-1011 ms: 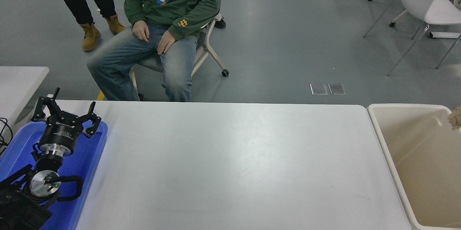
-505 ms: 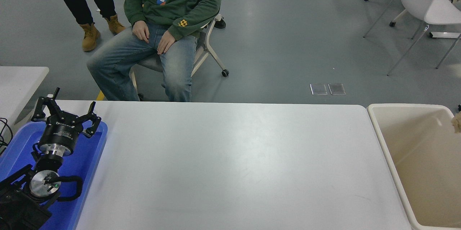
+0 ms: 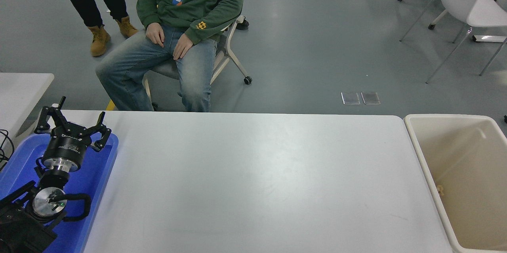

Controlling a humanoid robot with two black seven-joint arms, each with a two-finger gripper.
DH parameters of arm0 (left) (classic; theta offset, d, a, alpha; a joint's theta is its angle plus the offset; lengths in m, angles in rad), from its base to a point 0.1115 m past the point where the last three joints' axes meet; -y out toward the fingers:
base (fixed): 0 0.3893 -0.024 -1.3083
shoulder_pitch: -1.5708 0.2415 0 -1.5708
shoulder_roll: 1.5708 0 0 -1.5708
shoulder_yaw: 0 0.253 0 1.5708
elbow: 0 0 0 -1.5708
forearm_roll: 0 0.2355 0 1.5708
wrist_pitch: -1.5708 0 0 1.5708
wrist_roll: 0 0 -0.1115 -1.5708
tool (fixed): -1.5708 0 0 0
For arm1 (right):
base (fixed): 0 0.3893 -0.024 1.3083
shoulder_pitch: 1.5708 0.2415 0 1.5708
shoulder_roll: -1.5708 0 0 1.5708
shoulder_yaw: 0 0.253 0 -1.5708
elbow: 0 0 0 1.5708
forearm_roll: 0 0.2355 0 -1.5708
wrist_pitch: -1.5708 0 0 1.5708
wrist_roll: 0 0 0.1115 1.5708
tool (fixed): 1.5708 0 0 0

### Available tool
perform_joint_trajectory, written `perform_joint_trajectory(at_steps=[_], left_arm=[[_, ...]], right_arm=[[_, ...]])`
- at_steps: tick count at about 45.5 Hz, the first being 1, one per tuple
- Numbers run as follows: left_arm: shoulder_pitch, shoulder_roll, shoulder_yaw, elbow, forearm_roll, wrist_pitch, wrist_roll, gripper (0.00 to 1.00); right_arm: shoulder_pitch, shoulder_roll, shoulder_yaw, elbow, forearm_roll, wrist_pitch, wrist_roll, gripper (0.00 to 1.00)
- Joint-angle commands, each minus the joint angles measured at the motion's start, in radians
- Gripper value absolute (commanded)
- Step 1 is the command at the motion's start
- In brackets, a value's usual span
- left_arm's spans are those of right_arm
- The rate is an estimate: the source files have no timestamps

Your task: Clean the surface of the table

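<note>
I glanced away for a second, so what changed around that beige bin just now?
The crumpled tan wad seen at the right edge above the beige plastic bin is gone; a small tan scrap now lies inside. The left gripper stays parked over the blue tray.

The wide white rectangular tabletop (image 3: 253, 181) fills the middle. On its left end sits a blue plastic tray (image 3: 99, 174); the black left gripper (image 3: 73, 124) hangs over it, fingers spread. A beige plastic bin (image 3: 425, 158) stands just beside the right end, holding perhaps a small scrap (image 3: 439, 189). A seated person (image 3: 178, 27) is behind.
</note>
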Motion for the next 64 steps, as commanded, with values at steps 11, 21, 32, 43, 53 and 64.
perform_joint_trajectory(at_steps=[11, 21, 32, 43, 53, 64], left_arm=[[0.000, 0.000, 0.000, 0.000, 0.000, 0.000, 0.001, 1.00], [0.000, 0.000, 0.000, 0.000, 0.000, 0.000, 0.001, 1.00], [0.000, 0.000, 0.000, 0.000, 0.000, 0.000, 0.001, 1.00], [0.000, 0.000, 0.000, 0.000, 0.000, 0.000, 0.001, 1.00], [0.000, 0.000, 0.000, 0.000, 0.000, 0.000, 0.001, 1.00], [0.000, 0.000, 0.000, 0.000, 0.000, 0.000, 0.001, 1.00]], right_arm=[[-0.003, 0.016, 0.003, 0.016, 0.000, 0.006, 0.005, 1.00], [-0.008, 0.010, 0.012, 0.138, 0.002, 0.001, 0.009, 1.00], [-0.010, -0.010, 0.149, 0.255, 0.002, 0.006, 0.014, 1.00], [-0.010, -0.068, 0.230, 0.437, 0.002, 0.008, 0.021, 1.00], [-0.011, -0.064, 0.251, 0.560, 0.002, 0.011, 0.046, 1.00], [-0.019, -0.044, 0.296, 0.727, 0.002, 0.011, 0.089, 1.00]])
